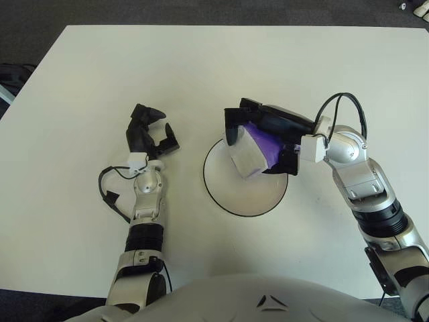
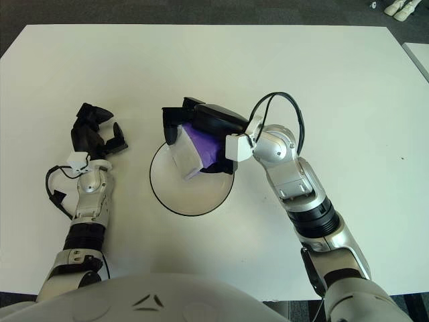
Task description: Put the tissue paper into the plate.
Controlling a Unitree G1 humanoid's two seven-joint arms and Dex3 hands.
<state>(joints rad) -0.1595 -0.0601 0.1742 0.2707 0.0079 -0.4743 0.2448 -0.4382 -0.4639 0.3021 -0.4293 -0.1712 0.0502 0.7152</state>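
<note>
Right hand (image 1: 258, 134) fingers clamp the tissue pack (image 1: 251, 151), holding it tilted over the plate's (image 1: 231, 204) far half; contact with the plate unclear. Left hand (image 1: 149, 134), left of the plate, has loosely curled, empty fingers. Both eye views show white objects (image 2: 397, 7) beyond the table's (image 2: 348, 74) far-right corner.

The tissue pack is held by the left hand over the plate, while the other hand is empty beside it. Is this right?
Not quite: the right hand holds the tissue pack over the plate, as the left eye view shows. The left hand is the empty one, to the left of the plate.
</note>
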